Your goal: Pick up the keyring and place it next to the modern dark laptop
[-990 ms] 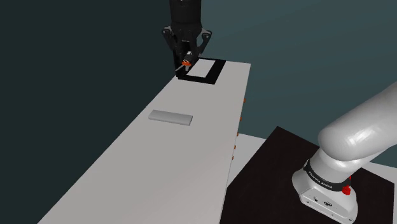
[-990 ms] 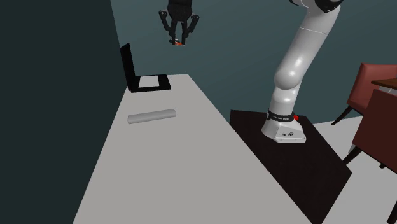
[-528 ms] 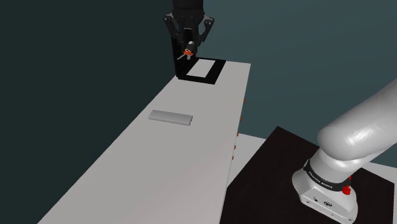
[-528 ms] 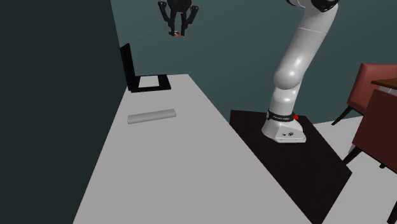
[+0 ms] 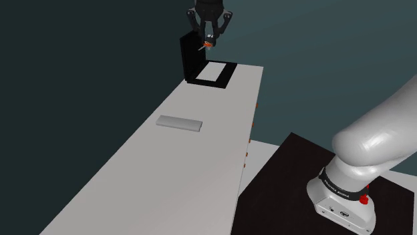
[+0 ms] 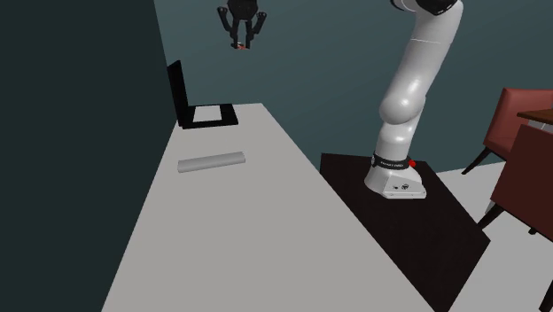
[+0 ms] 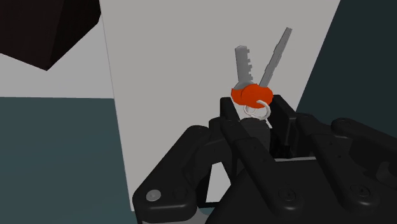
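My black gripper (image 5: 208,41) hangs high in the air above the open dark laptop (image 5: 202,67) at the far end of the long pale table (image 5: 160,167). It is shut on the keyring (image 7: 253,95), which has an orange-red fob, a small wire ring and two grey keys sticking out past the fingertips. In the shoulder view the keyring (image 5: 207,45) shows as an orange speck under the hand. In the second exterior view the gripper (image 6: 240,43) sits well above the laptop (image 6: 199,106), whose black screen stands upright against the dark wall.
A flat grey bar (image 5: 179,123) lies on the table about midway along it, nearer the wall side. The arm's base (image 5: 344,193) stands on a black stand at the shoulder view's lower right. A dark red chair (image 6: 523,159) sits at the second exterior view's right edge.
The gripper has risen with the keyring and shifted toward the shoulder view's right, from just beside the laptop screen to well above it. Nothing on the table has moved.
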`<state>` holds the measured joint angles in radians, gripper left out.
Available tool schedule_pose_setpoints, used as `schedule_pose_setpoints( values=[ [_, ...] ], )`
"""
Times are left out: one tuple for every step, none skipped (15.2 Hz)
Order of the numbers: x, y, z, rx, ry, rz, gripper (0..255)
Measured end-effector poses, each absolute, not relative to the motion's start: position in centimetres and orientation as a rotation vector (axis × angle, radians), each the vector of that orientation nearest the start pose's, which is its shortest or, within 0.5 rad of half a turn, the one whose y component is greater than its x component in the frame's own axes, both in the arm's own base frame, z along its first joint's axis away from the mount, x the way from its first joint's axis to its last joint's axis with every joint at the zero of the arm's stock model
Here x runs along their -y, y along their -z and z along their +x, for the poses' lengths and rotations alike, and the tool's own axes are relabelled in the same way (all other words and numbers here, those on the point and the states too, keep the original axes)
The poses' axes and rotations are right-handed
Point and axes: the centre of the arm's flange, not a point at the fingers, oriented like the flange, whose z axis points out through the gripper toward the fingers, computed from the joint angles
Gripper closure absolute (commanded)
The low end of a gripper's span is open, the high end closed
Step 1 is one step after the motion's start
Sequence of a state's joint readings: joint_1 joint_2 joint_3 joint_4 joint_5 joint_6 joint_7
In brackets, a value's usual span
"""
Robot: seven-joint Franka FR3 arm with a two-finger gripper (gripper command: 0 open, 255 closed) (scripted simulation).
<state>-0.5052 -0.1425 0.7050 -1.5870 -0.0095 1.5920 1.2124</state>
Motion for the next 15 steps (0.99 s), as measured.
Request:
schedule_pose_setpoints(
  values=[
    [-11.9,-67.6,51.3,-1.521,0.24,-2.743,255],
    [-10.5,-67.4,52.0,-1.522,0.24,-2.743,255],
    [-9.5,-67.7,52.6,-1.521,0.239,-2.743,255],
    [-8.2,-67.7,53.4,-1.521,0.24,-2.743,255],
    [-7.1,-67.7,53.9,-1.521,0.239,-2.743,255],
    [-6.1,-67.6,54.4,-1.521,0.239,-2.743,255],
    [-4.9,-67.6,55.1,-1.521,0.24,-2.743,255],
    [-3.8,-67.6,55.6,-1.52,0.239,-2.743,255],
    [-2.6,-67.7,56.1,-1.52,0.239,-2.743,255],
    [-1.3,-67.6,56.8,-1.52,0.24,-2.743,255],
    [-0.1,-67.7,57.5,-1.519,0.239,-2.743,255],
    [1.0,-67.5,58.3,-1.52,0.24,-2.743,255],
    [2.2,-67.5,58.9,-1.52,0.239,-2.744,255],
    [3.3,-67.7,59.3,-1.52,0.239,-2.744,255],
    [4.4,-67.7,60.0,-1.519,0.24,-2.744,255]
  ],
)
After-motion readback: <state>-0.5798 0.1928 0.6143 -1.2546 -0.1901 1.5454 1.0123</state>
